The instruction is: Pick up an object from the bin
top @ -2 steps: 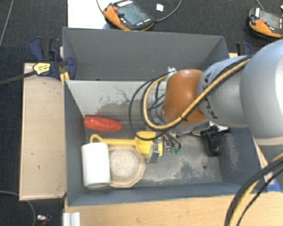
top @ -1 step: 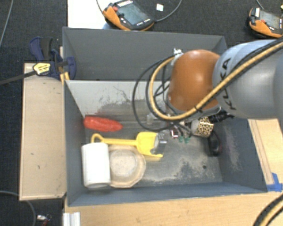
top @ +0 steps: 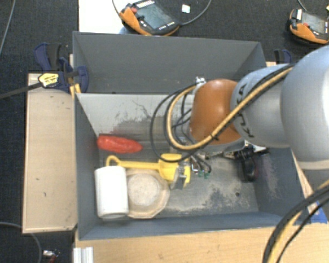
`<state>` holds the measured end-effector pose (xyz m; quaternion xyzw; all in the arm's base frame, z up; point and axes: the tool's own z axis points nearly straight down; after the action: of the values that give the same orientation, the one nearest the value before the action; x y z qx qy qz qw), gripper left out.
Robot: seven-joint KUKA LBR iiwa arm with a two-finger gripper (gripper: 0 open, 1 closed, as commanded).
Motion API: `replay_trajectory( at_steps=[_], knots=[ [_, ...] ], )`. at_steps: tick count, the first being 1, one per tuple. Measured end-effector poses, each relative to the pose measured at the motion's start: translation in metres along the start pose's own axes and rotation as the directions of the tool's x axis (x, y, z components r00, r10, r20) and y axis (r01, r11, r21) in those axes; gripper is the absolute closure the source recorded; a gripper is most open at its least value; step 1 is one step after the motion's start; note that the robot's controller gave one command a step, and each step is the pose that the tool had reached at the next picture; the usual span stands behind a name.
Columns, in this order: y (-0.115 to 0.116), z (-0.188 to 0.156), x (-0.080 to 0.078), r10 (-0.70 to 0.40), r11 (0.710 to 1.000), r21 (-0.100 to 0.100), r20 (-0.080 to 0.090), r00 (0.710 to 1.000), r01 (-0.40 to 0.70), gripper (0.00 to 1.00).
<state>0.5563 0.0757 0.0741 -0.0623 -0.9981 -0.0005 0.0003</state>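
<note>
The grey arm [top: 296, 108] comes in over the bin's right edge and covers much of the right half. The grey metal bin [top: 153, 64] has steep walls sloping down to a scuffed floor. At the wrist sits a rounded orange cover [top: 211, 111], with black and yellow cables [top: 170, 130] looping off it over the middle of the floor.

In the near-left corner a white cylinder [top: 111, 190] lies on its side. Touching its right side is a beige round dish [top: 148, 193]. A yellow scoop [top: 137, 164] lies just behind both, its thin handle pointing at the left wall and its cup end towards the middle of the floor. Behind the handle, apart from it and near the left wall, lies a red pepper-shaped thing [top: 119, 143]. A small black thing [top: 247, 166] rests on the right half of the floor, beside the arm.

The jaws are low beneath the orange cover, right at the scoop's cup end. How far open they are, and whether they have hold of the scoop, cannot be told.
</note>
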Motion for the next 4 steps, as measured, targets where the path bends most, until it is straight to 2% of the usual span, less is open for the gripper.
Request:
replay_trajectory(
  at_steps=[1,2,3,4],
  knots=[
    [-0.006,0.003,-0.001,-0.037,0.999,-0.005,0.021,0.999,0.037,0.0],
    [-0.001,0.0,-0.001,-0.009,1.0,-0.003,0.009,1.0,0.009,1.0],
    [-0.001,0.0,-0.001,-0.008,1.0,-0.003,0.009,1.0,0.008,1.0],
    [-0.001,-0.031,0.0,-0.008,1.0,-0.002,0.004,1.0,0.008,1.0]
  ],
)
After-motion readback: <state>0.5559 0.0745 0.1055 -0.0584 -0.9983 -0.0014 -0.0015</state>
